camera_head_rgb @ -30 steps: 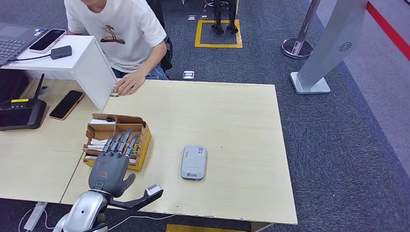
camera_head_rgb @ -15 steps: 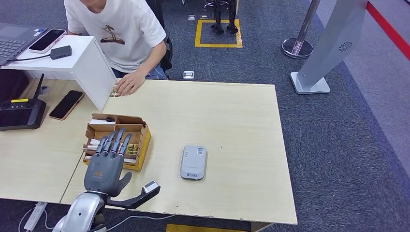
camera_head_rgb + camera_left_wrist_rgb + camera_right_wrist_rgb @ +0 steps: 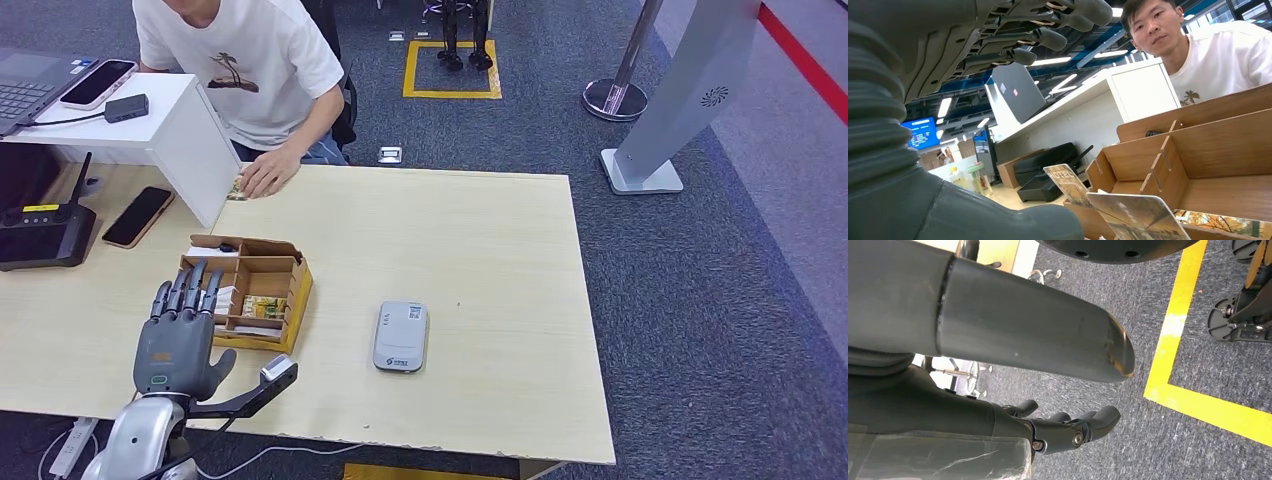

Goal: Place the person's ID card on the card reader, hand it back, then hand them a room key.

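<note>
Grey left hand (image 3: 178, 335) hovers with fingers spread and nothing held, at the near left of the key box (image 3: 243, 292); the right hand (image 3: 1068, 427) hangs below, fingers open, holding nothing. Reader (image 3: 401, 336) lies bare at mid-table. Farther off, the person's hand (image 3: 266, 172) covers what may be the ID card at the far edge, so collection seems pending: reach there next.

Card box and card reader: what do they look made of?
Card box: likely thin plywood or stiff board, matte tan, with slotted dividers and raw-looking cut edges. Card reader: probably moulded plastic, smooth pale grey, rounded corners, slight sheen.
</note>
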